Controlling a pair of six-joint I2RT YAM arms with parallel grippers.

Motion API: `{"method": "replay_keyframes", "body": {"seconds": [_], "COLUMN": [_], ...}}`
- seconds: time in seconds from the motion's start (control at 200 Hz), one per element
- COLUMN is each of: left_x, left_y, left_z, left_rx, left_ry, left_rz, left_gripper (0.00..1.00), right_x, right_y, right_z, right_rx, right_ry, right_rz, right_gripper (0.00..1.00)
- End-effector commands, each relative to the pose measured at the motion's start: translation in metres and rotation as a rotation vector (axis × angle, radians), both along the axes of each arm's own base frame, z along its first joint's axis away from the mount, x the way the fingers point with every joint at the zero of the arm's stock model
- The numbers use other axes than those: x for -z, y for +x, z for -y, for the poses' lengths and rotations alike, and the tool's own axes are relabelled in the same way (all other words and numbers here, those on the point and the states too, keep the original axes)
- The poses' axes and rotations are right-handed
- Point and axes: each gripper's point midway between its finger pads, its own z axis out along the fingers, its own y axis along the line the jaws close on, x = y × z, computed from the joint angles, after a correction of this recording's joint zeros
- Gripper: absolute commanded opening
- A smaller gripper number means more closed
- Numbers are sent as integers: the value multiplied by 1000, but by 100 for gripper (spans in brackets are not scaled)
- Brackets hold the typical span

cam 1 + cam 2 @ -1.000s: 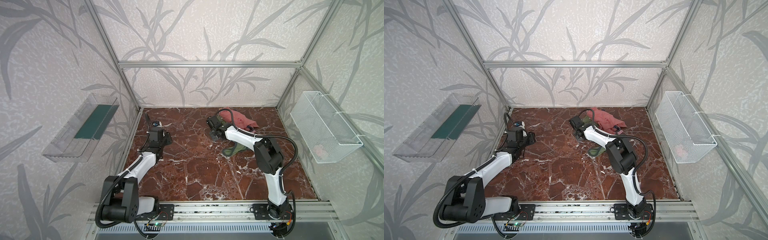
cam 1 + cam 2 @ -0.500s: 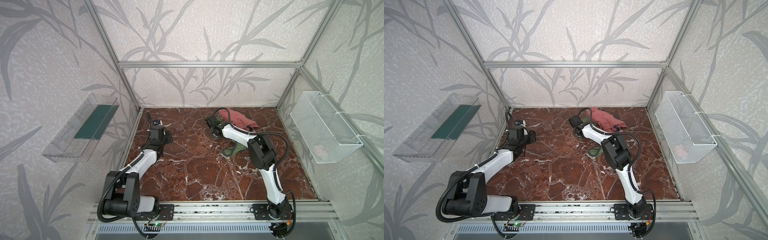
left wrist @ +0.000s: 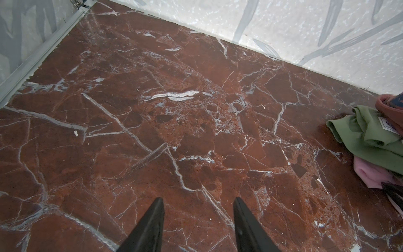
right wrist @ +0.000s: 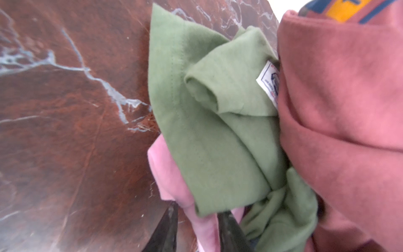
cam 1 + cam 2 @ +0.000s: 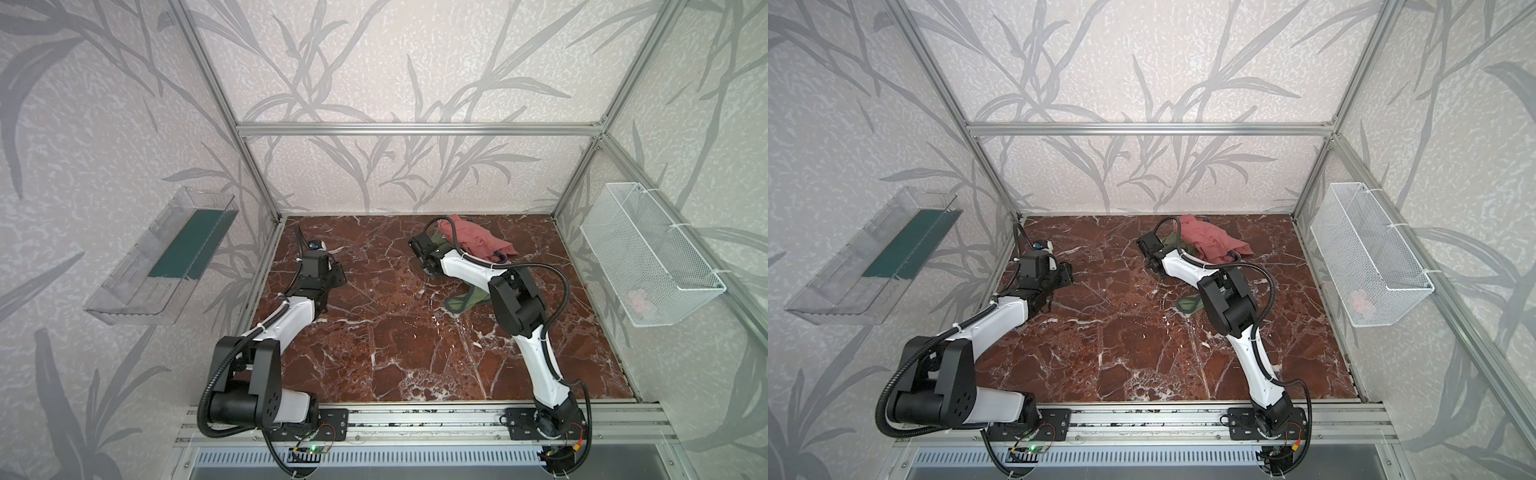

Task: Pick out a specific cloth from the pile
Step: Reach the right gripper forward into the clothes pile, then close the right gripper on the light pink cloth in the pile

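The right gripper (image 4: 197, 210) is open around the pink cloth (image 4: 168, 174) under the overlapping green cloth (image 4: 207, 141); the left gripper (image 3: 198, 199) is spread, empty. A pull may drag the green cloth along.

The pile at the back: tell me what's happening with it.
The right gripper is at the edge of the pile, its fingers still open around the pink cloth, which pokes out from under a green cloth and a salmon cloth. The pink cloth is not yet pulled free. The left gripper hangs open over bare marble, holding nothing.
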Motion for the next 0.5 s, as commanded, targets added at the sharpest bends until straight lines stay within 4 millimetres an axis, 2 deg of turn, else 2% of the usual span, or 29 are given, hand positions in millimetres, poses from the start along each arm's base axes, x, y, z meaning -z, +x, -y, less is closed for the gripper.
{"method": "replay_keyframes", "body": {"seconds": [0.0, 0.205, 0.335, 0.435, 0.495], "left_x": [-10, -7, -6, -7, -8], "left_y": [8, 11, 13, 14, 15], "left_z": [0, 0, 1, 2, 2], "left_rx": [0, -2, 0, 3, 3], "left_ry": [7, 6, 2, -1, -5], "left_rz": [21, 14, 7, 5, 11], "left_gripper": [50, 50, 50, 50, 50], "right_x": [-1, 6, 6, 3, 3], "right_y": [11, 17, 20, 19, 17], "right_z": [6, 11, 12, 13, 13], "right_rx": [14, 16, 23, 29, 29], "right_ry": [-41, -81, -88, -91, -89], "right_rz": [29, 38, 58, 55, 56], "right_gripper": [32, 32, 27, 27, 30]}}
